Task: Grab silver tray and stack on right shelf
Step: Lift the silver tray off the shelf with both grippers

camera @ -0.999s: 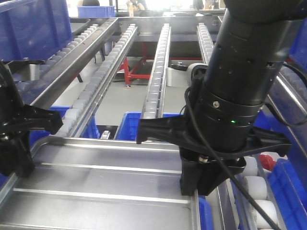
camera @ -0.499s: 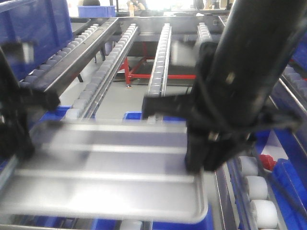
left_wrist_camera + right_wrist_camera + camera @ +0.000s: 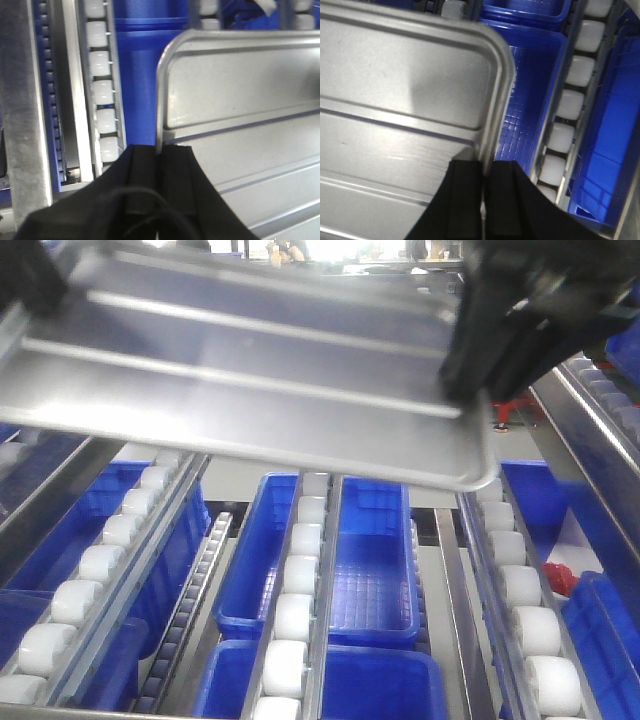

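Observation:
The silver tray is a shiny shallow metal tray with rounded corners and two long ridges. It hangs in the air across the top of the front view, tilted, above the roller rails. My left gripper is shut on the tray's left rim. My right gripper is shut on the tray's right rim; it shows as a dark blur in the front view. The tray's base fills about half of each wrist view. The shelf's polished front crossbar shows at the bottom edge of the front view.
Rails of white rollers run below the tray, with more at the left and right. Blue plastic bins sit under the rails. A steel side rail runs at the right.
Both grippers have lifted the tray from low in the front view up to the top of it. The rollers and blue bins underneath are now uncovered.

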`<state>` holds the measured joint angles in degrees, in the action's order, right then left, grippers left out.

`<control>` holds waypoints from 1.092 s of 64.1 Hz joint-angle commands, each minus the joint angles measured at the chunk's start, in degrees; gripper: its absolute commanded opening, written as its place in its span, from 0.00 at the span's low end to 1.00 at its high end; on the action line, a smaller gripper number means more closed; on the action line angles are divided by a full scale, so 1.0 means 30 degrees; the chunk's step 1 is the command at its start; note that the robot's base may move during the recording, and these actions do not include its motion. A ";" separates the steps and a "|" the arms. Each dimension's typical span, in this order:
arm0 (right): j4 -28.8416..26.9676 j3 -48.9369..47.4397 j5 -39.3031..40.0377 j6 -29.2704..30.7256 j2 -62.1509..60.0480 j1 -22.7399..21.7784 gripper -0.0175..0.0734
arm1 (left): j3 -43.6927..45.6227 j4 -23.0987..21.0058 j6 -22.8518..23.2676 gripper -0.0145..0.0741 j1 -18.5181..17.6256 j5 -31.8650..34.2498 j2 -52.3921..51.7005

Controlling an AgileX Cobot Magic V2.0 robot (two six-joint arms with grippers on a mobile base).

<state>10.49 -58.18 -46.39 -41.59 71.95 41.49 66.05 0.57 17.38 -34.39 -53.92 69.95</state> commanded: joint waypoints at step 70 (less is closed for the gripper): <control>0.1475 -0.0580 -0.1160 0.0492 -0.2132 -0.0106 0.25 | 0.0834 0.2278 0.1853 0.05 -0.2192 -0.0390 0.1786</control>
<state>12.07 -58.18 -52.57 -41.39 67.18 41.49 66.82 5.41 24.28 -40.46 -54.92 76.70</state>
